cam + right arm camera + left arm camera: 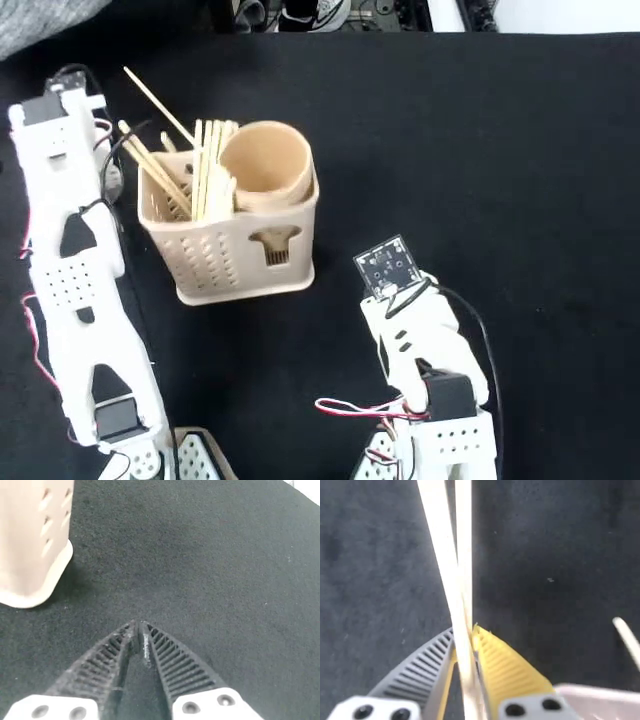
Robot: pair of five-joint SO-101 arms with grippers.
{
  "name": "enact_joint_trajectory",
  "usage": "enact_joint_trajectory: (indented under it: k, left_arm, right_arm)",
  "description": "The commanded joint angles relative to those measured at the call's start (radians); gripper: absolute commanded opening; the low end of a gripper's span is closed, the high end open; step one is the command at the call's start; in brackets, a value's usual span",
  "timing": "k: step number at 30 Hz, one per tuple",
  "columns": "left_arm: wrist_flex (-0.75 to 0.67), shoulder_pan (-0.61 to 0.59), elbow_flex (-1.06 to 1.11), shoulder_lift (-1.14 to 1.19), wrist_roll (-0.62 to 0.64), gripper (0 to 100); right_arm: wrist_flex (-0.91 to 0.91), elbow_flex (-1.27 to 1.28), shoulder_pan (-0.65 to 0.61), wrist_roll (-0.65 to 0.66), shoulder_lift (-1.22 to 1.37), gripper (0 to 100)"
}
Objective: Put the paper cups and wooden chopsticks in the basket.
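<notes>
A beige slotted basket (240, 260) stands left of centre on the black cloth. It holds a paper cup (266, 165) and several wooden chopsticks (205, 170) leaning against its left side. My left arm (70, 250) runs up the left edge of the table, its end beside the basket. My left gripper (465, 630) is shut on two chopsticks (451, 565) that stick out past the fingertips over the cloth. My right gripper (137, 625) is shut and holds nothing. It hangs low over the cloth, right of the basket (35, 540).
The right arm (425, 360) sits at the front centre, with its small circuit board (386, 266) close to the basket's front right corner. The basket's rim (600, 700) and one loose chopstick tip (627, 635) show beside my left gripper. Black cloth spreads out to the right.
</notes>
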Motion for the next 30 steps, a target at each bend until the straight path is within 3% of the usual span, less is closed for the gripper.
enact_joint_trajectory:
  k: [1,12,22,27,30]
  left_arm:
    - [0.006,-0.007,0.113,-0.253,-0.006,3]
    - [0.005,-0.005,0.444,-0.75,-0.008,3]
    - [0.002,-0.002,0.596,-1.224,-0.002,3]
    - [0.0,0.114,0.685,-1.496,-0.002,3]
    - [-0.069,0.234,0.757,-1.662,-0.002,3]
  right_arm:
    - [0.003,-0.004,0.011,0.011,-0.081,1.2]
    - [0.003,-0.004,0.011,0.011,-0.081,1.2]
    - [0.009,-0.004,0.011,0.031,-0.081,1.2]
    - [0.009,-0.004,0.009,0.032,-0.081,1.2]
    - [0.009,-0.004,0.009,0.032,-0.081,1.2]
